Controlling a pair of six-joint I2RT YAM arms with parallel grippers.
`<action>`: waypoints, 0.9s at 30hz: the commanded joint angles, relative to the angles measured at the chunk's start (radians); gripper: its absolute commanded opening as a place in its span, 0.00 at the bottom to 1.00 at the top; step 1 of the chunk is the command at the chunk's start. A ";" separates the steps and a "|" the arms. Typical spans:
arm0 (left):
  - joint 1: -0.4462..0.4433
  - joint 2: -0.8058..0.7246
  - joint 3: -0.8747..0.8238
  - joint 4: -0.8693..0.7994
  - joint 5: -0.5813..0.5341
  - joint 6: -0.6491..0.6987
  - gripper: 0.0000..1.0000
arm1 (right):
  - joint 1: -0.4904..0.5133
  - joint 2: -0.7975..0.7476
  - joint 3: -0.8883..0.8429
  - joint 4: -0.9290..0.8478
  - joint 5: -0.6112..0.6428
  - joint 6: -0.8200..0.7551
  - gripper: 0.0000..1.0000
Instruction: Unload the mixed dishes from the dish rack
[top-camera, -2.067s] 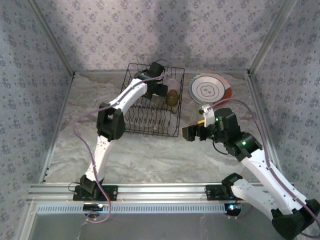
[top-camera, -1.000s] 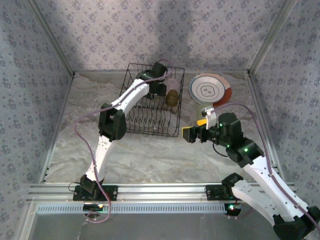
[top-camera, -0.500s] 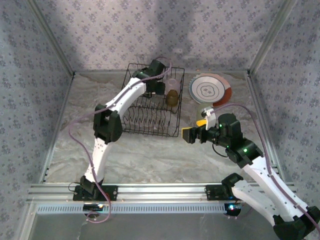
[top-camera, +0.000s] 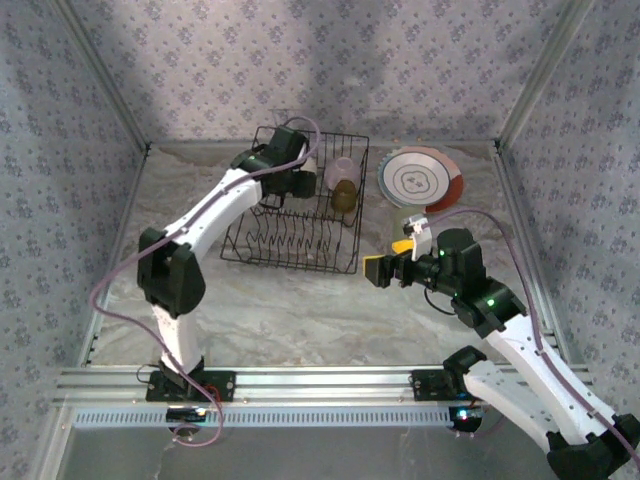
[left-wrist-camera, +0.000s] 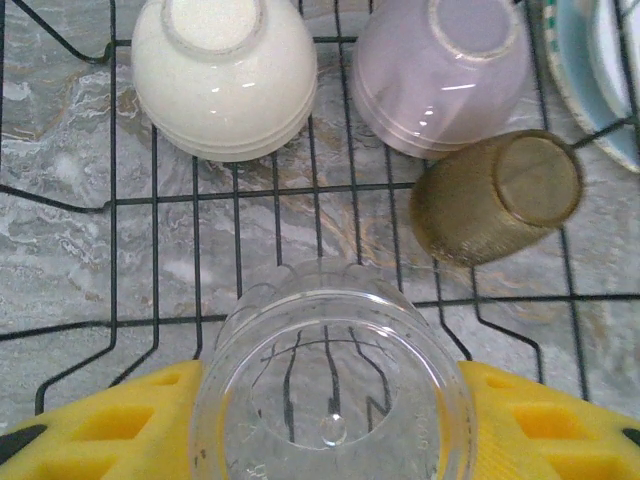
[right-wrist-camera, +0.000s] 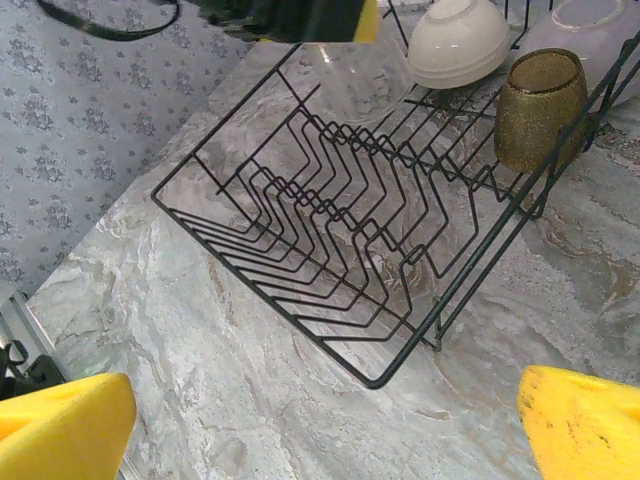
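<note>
The black wire dish rack (top-camera: 300, 262) stands at the back middle of the table. My left gripper (top-camera: 290, 172) hangs over its far left part, shut on a clear ribbed cup (left-wrist-camera: 330, 385) that sits between the yellow fingers (left-wrist-camera: 120, 420), bottom towards the wrist camera. Beyond the cup, upside down in the rack (left-wrist-camera: 300, 200), lie a cream bowl (left-wrist-camera: 225, 75), a lavender bowl (left-wrist-camera: 440, 70) and an amber cup (left-wrist-camera: 497, 195). My right gripper (top-camera: 385, 268) is open and empty, high over the table by the rack's near right corner (right-wrist-camera: 270, 292).
A stack of plates (top-camera: 420, 178), green-ringed on top with an orange-red rim below, lies right of the rack. The rack's near prongs (right-wrist-camera: 330, 200) hold nothing. Patterned walls close in the table on three sides. Bare marble (top-camera: 280, 310) lies in front of the rack.
The left arm's elbow has swung out to the left and its gripper has shifted left across the rack's far end with the clear cup. The right arm has hardly moved.
</note>
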 joint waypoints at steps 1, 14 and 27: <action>0.017 -0.131 -0.093 0.106 0.083 -0.048 0.48 | 0.008 -0.008 -0.006 0.041 -0.021 0.032 1.00; 0.135 -0.476 -0.490 0.358 0.488 -0.246 0.49 | 0.029 -0.001 -0.010 0.104 -0.057 0.087 1.00; 0.218 -0.538 -0.732 0.778 0.904 -0.610 0.50 | 0.057 0.087 -0.018 0.300 -0.141 0.153 1.00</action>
